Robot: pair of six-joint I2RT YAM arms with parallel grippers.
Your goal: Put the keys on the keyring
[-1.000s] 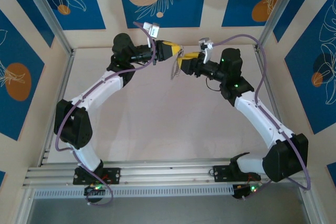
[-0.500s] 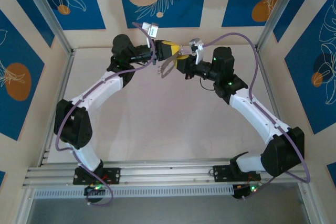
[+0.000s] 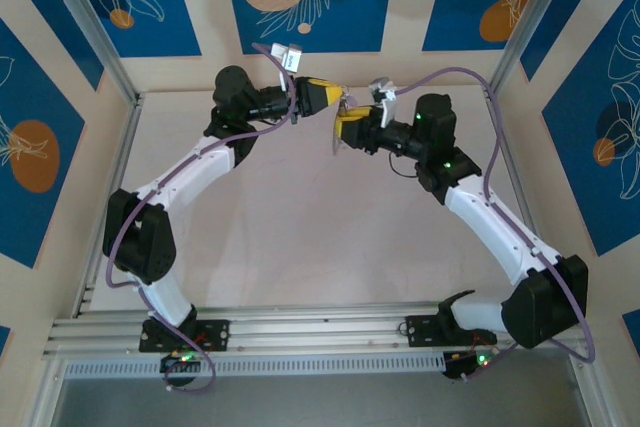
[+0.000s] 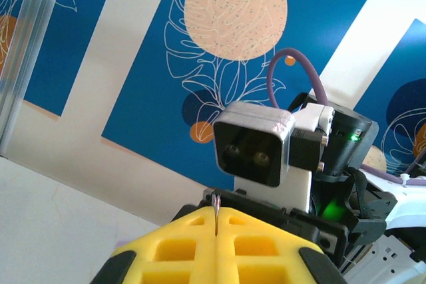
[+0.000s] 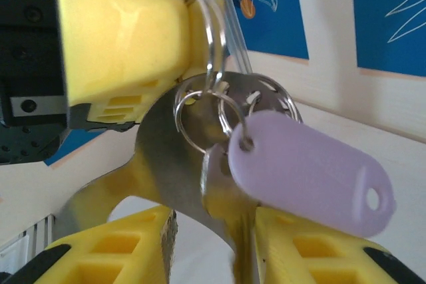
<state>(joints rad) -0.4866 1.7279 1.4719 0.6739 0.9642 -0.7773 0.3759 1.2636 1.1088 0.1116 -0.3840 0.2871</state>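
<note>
In midair, shut left hand (image 5: 200, 24) holds keyring (image 5: 214, 44), dangling between right hand's (image 5: 213, 244) parted fingers (image 5: 113, 251).

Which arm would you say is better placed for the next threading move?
Right, probably: the right gripper stands open around the hanging metal plate, while the left gripper is shut on the split ring.

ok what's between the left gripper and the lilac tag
In the right wrist view, silver split rings bridge that stretch: the largest is pinched in the left gripper, smaller linked ones hang down to the lilac tag.
</note>
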